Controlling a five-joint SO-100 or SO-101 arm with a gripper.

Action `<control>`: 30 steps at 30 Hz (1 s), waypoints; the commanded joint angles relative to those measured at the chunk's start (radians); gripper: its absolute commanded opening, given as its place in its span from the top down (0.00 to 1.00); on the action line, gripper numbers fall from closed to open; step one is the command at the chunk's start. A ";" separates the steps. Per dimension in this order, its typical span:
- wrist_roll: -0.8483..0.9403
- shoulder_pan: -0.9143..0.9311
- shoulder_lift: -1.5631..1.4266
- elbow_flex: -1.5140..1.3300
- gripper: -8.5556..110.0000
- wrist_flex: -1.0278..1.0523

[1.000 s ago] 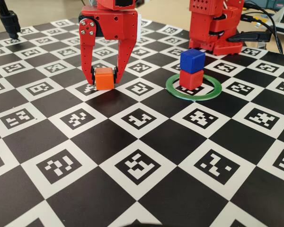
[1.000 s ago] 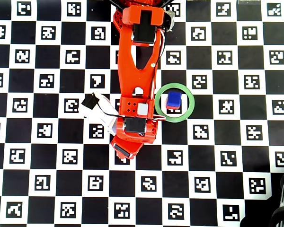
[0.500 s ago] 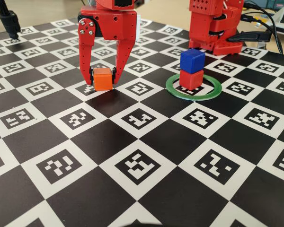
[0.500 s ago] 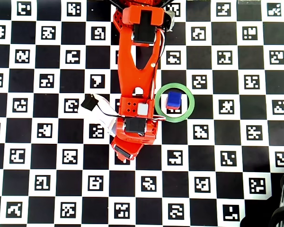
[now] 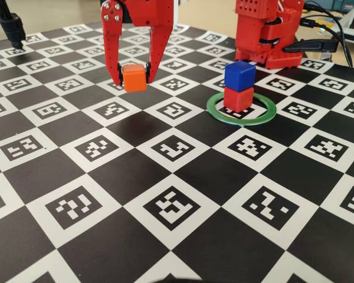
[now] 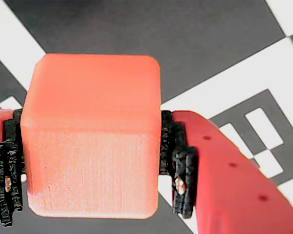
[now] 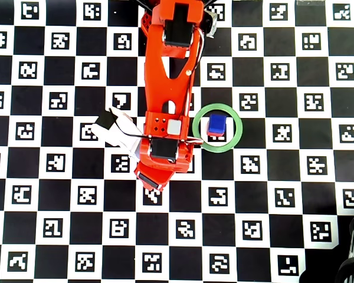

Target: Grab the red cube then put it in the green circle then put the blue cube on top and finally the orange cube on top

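Note:
My red gripper (image 5: 133, 78) is shut on the orange cube (image 5: 134, 77) and holds it off the board, to the left of the stack in the fixed view. The wrist view is filled by the orange cube (image 6: 93, 136), clamped between the black pads (image 6: 178, 161). The blue cube (image 5: 239, 75) sits on the red cube (image 5: 238, 99) inside the green circle (image 5: 241, 112). From overhead the blue cube (image 7: 217, 124) lies within the green circle (image 7: 217, 128); the red cube is mostly hidden under it. The arm (image 7: 168, 100) covers the gripper and the orange cube there.
The checkerboard marker mat (image 5: 177, 194) spreads across the whole table. The arm's red base (image 5: 265, 32) stands behind the stack, with cables (image 5: 333, 26) at the back right. A black post (image 5: 12, 26) stands at the far left corner.
The gripper, closed on the orange cube throughout, has lifted it off the board. Overhead, the arm has drawn slightly back toward its base. The blue-on-red stack has not moved.

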State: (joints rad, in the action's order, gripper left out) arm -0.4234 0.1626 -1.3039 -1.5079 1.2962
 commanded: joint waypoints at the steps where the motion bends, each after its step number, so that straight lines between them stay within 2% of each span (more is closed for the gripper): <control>1: 0.015 0.012 -0.156 0.074 0.89 0.061; 16: 0.098 -0.015 -0.394 0.081 0.89 0.322; 30: 0.109 -0.202 -0.558 0.044 0.89 0.425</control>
State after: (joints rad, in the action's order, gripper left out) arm -0.3191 0.0015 -1.7656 -1.5018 1.6981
